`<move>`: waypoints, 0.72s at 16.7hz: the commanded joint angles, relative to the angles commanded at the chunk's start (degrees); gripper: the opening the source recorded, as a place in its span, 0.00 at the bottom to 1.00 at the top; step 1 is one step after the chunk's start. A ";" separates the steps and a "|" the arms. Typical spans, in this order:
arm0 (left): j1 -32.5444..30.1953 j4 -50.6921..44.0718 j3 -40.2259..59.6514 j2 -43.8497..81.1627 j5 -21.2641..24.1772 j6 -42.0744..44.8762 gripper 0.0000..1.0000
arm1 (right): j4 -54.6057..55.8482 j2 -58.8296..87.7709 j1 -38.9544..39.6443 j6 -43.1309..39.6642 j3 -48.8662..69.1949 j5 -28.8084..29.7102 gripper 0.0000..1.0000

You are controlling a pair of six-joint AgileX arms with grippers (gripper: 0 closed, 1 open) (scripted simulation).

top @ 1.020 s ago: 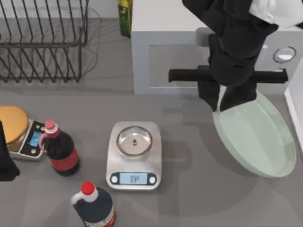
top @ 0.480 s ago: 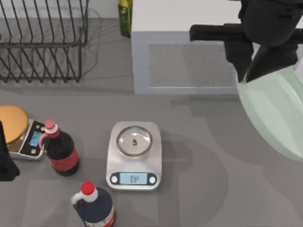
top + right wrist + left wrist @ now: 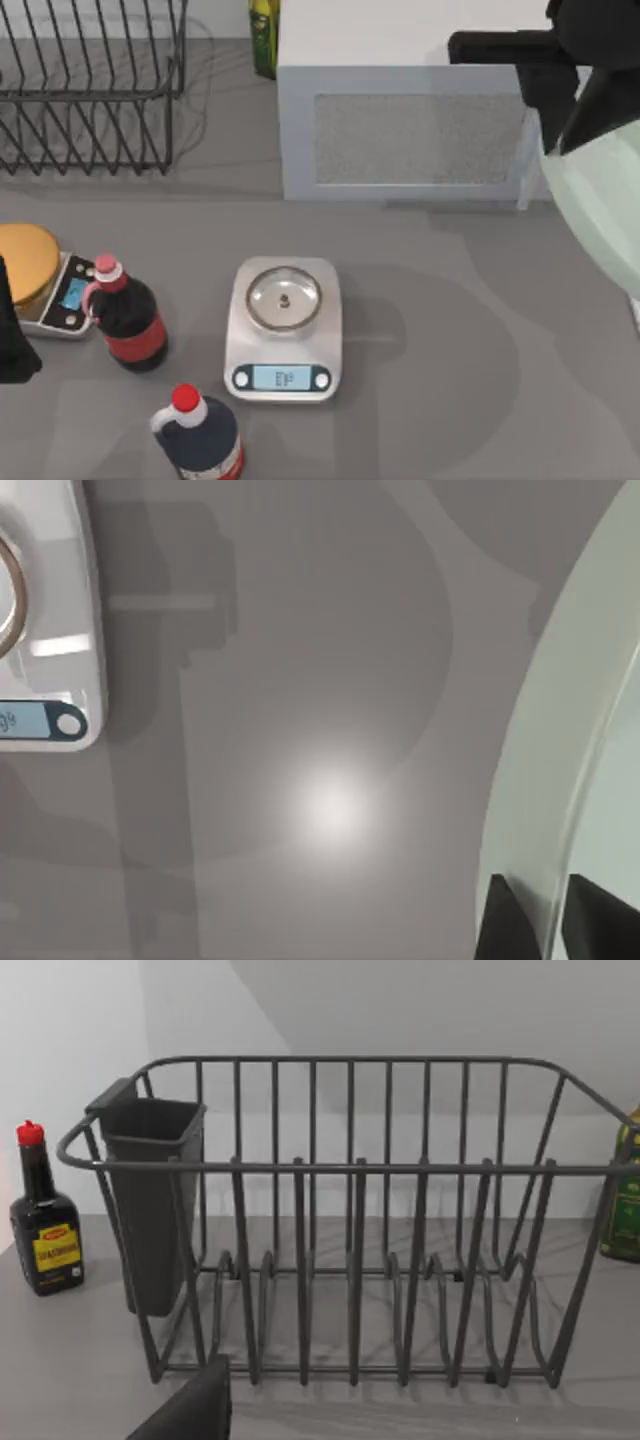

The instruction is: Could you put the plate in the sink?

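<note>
My right end effector (image 3: 553, 150) clenched on plate (image 3: 600, 215) rim, plate lifted, right of microwave (image 3: 400, 110). Advice: hold plate level, carry rightward over sink, lower before releasing. Left end effector (image 3: 12, 340) parked beside bottles.

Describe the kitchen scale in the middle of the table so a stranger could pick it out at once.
Start at the big grey-white microwave at the back of the table and come straight forward. The kitchen scale sits there alone: a white rounded square with a small steel dish on top and a blue display, unlike the scale at the left edge, which carries a yellow disc.
</note>
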 joint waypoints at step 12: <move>0.00 0.00 0.00 0.00 0.00 0.00 1.00 | -0.02 37.04 -35.43 -31.21 32.84 -1.05 0.00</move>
